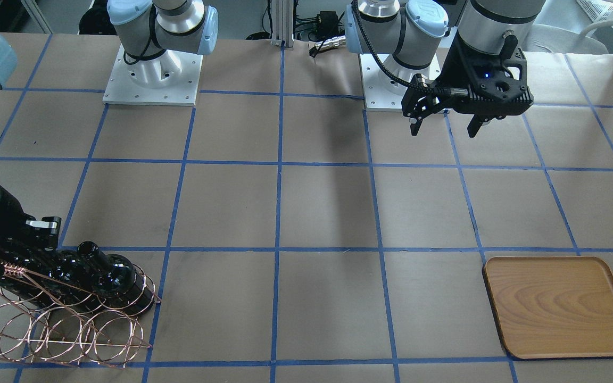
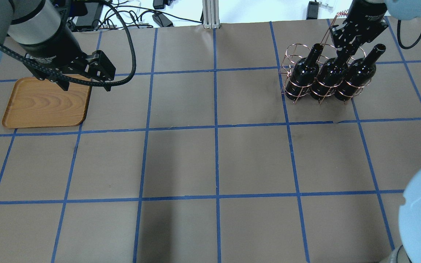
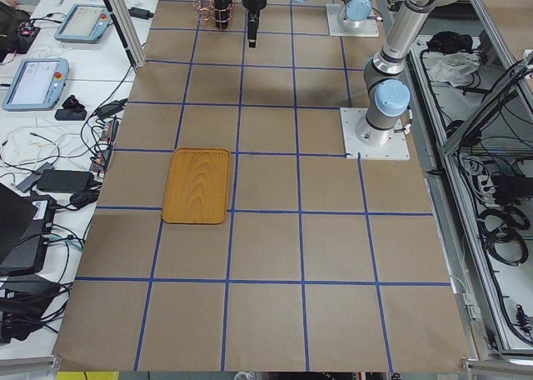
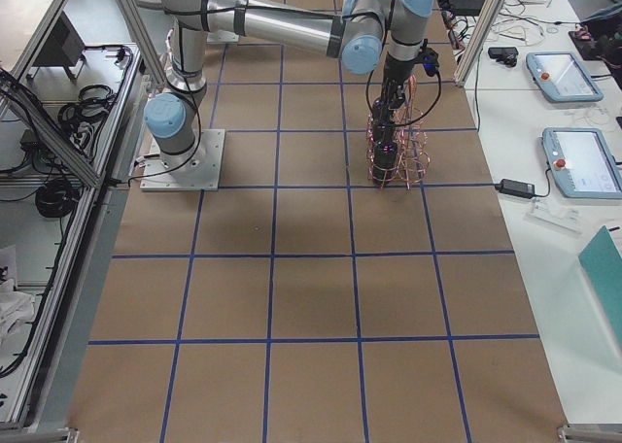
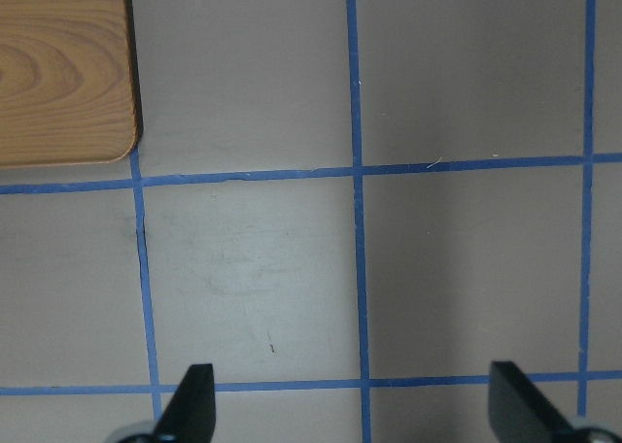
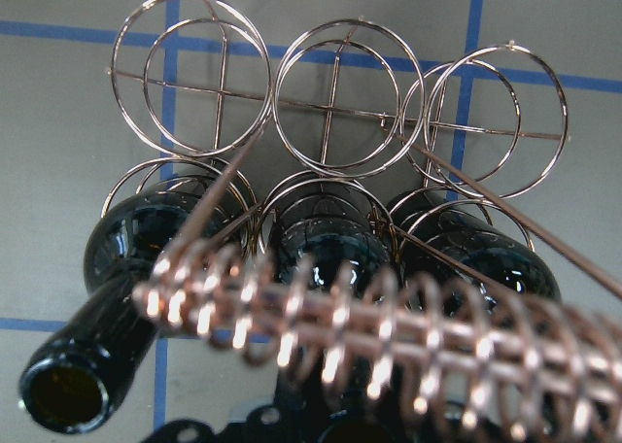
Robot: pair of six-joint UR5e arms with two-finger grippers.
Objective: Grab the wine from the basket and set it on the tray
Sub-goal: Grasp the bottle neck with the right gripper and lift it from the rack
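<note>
Three near-black wine bottles stand tilted in the copper wire basket [image 2: 291, 54] at the far right of the table: left [image 2: 302, 75], middle [image 2: 328, 76] and right [image 2: 356, 75]. My right gripper [image 2: 345, 48] is down at the middle bottle's neck, under the twisted handle [image 6: 389, 326]. Its jaws look closed on the neck, though the handle hides much of them. The wooden tray [image 2: 44, 104] lies at the far left. My left gripper [image 2: 86, 84] is open and empty, hovering above bare table beside the tray, and it also shows in the front view [image 1: 444, 130].
The basket's far row of rings [image 6: 335, 93] holds nothing. Brown paper with a blue tape grid [image 2: 216, 128] covers the table. Both arm bases [image 1: 152, 74] stand at the robot's side. Cables lie past the far edge [image 2: 159, 16].
</note>
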